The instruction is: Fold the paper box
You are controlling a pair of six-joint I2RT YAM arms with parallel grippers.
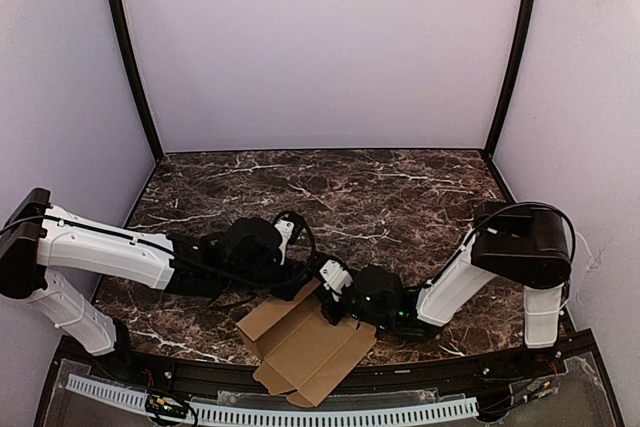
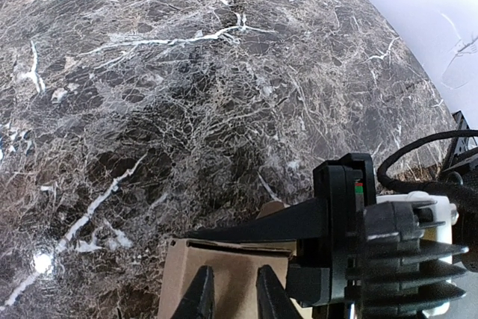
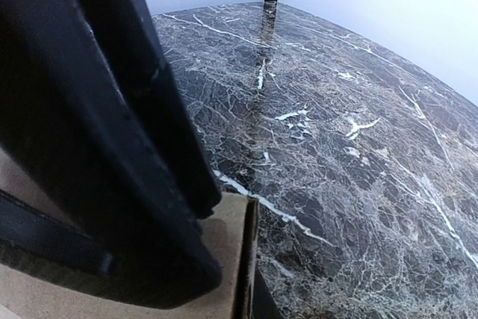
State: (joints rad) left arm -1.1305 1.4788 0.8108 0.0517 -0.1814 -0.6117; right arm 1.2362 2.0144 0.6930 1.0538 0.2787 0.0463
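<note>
Where nearest, paper box (image 1: 305, 347) overhangs table (image 1: 420, 197) edge.

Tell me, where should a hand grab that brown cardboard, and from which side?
Probably the paper box by its far edge, coming from above: the sheet lies mostly flat on the table, and there a panel stands up enough to pinch.

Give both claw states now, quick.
Left claw: open a little, over the paper box.
Right claw: at the paper box's edge, open or closed cannot be told.
</note>
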